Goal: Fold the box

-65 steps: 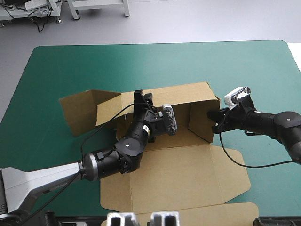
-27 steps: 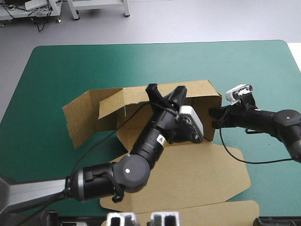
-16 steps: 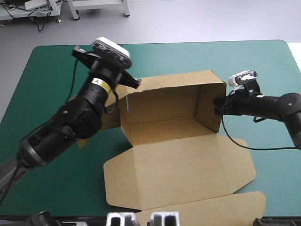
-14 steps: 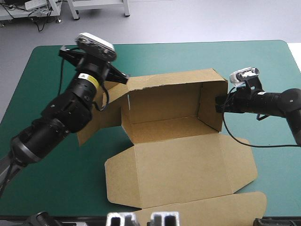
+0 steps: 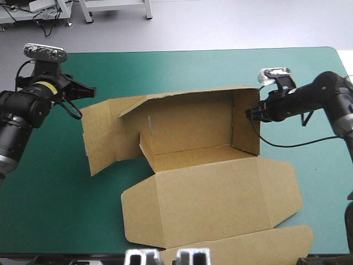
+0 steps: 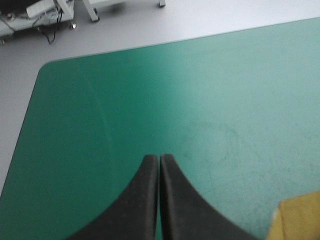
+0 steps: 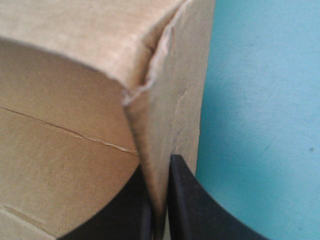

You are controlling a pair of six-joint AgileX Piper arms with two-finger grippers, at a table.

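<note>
One box (image 5: 190,118), walls part-raised; R end effector (image 5: 252,112) clamps right wall.

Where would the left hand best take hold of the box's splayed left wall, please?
Take the left wall at its free outer edge, probably from the table's left side: it leans outward, that edge exposed, with bare cover beside it. The left hand, now shut, would open first; the right hand pinches the right wall.

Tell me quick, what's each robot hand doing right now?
Left hand: shut, holding nothing, above the teal-green cover.
Right hand: shut on the box, at its end wall.
</note>
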